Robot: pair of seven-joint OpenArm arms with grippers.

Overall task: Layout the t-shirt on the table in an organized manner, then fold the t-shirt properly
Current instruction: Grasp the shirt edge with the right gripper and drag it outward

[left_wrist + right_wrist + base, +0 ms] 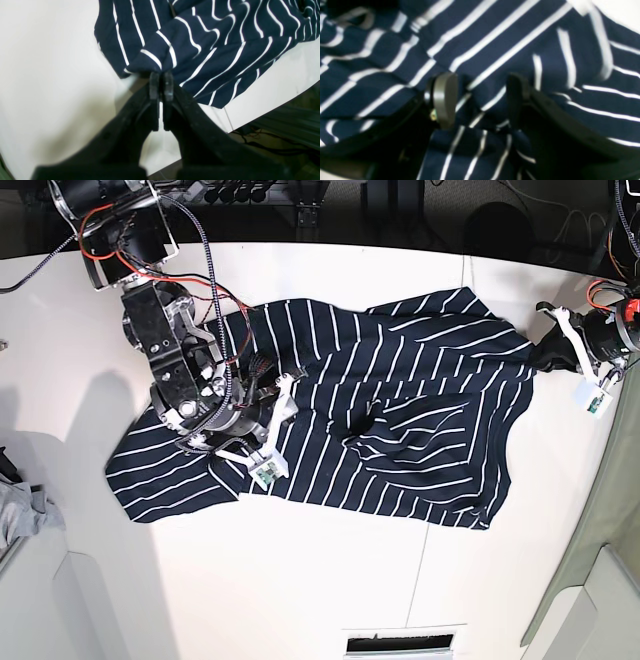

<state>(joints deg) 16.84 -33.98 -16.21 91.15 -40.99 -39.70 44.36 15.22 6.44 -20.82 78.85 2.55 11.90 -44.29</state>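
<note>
On the smooth table point(330, 580), soft t-shirt point(400, 420) (rumpled): left jaws pinch it, right jaws wide.

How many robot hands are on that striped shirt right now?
2. The left hand is pinched shut on the t-shirt at its edge, near the table's side. The right hand stands open over the fabric at the opposite end.

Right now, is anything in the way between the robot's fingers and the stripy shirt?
No, nothing visible. The left gripper is shut right on an edge of the t-shirt. The right gripper is open just over the cloth, with fabric bunched between its fingers.
</note>
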